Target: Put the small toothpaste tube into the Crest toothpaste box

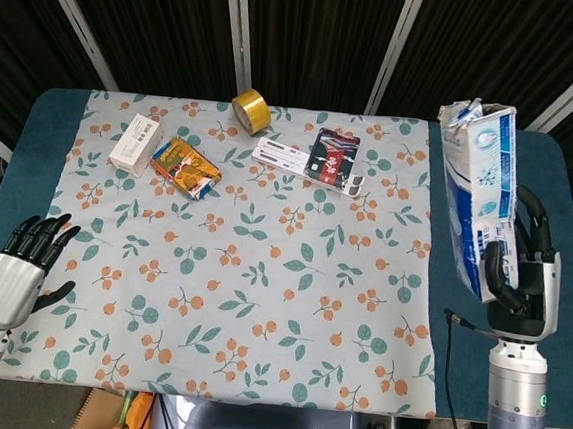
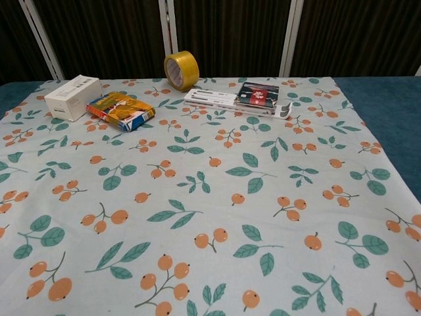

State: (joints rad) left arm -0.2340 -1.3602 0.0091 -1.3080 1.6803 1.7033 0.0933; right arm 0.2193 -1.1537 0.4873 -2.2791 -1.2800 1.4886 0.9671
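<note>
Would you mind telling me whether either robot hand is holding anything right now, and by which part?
The right robot hand grips the Crest toothpaste box by its lower end; the left robot hand holds nothing.

Right hand (image 1: 523, 285) is up at the right edge on its vertical forearm, fingers curled around the toothpaste box (image 1: 477, 196) and holding it upright. Left hand (image 1: 18, 271) sits low at the left corner, palm down, fingers spread and straight, holding nothing. Neither shows in the chest view.
</note>
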